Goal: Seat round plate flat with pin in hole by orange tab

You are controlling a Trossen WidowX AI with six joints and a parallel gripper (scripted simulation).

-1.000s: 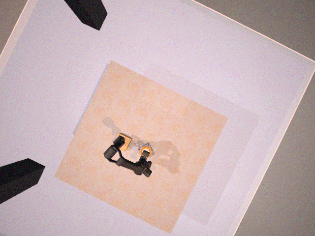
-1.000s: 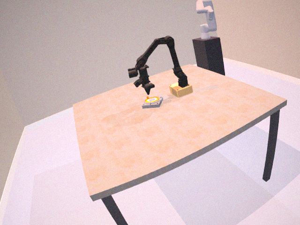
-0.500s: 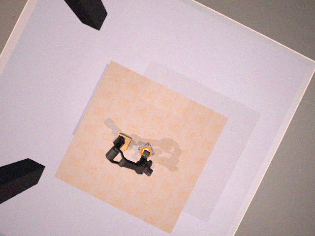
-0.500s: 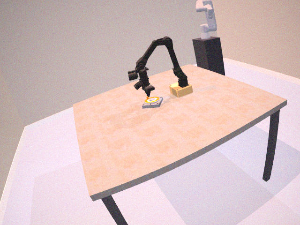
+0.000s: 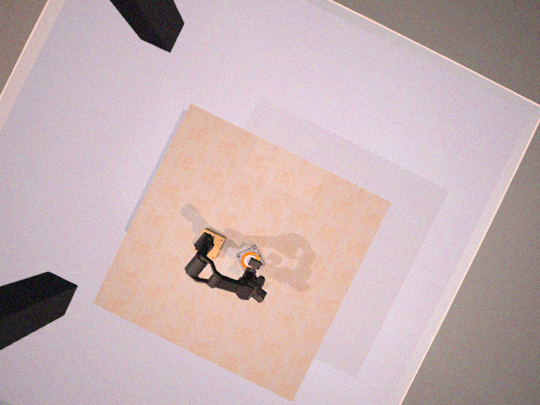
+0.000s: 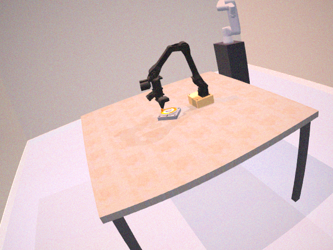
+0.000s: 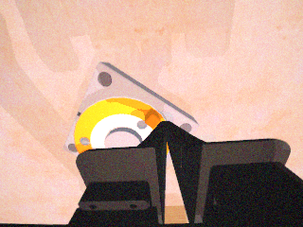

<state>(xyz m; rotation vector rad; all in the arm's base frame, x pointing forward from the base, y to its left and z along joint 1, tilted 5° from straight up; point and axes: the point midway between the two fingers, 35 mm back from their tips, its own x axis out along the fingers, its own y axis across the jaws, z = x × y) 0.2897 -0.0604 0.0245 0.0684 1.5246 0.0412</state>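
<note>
The round plate (image 5: 243, 260) (image 6: 171, 110) (image 7: 101, 115) has a yellow outer ring and a white inner ring. It sits around the post on the grey square base (image 5: 245, 251) (image 6: 168, 116) (image 7: 124, 88). Its orange tab (image 7: 152, 115) (image 6: 162, 110) shows at the plate's edge, right by my fingertips. My gripper (image 5: 251, 269) (image 6: 162, 106) (image 7: 165, 125) is shut and empty. It points down with its tips just above or at the tab; I cannot tell whether they touch. The fingers hide the plate's near edge in the wrist view. The pin is not visible.
The arm's tan mount block (image 5: 216, 246) (image 6: 201, 100) stands close beside the base. Two black pedestals (image 5: 148, 19) (image 5: 30, 300) stand off the table; one (image 6: 231, 60) carries a white arm. The table edge (image 6: 204, 176) lies far from the base.
</note>
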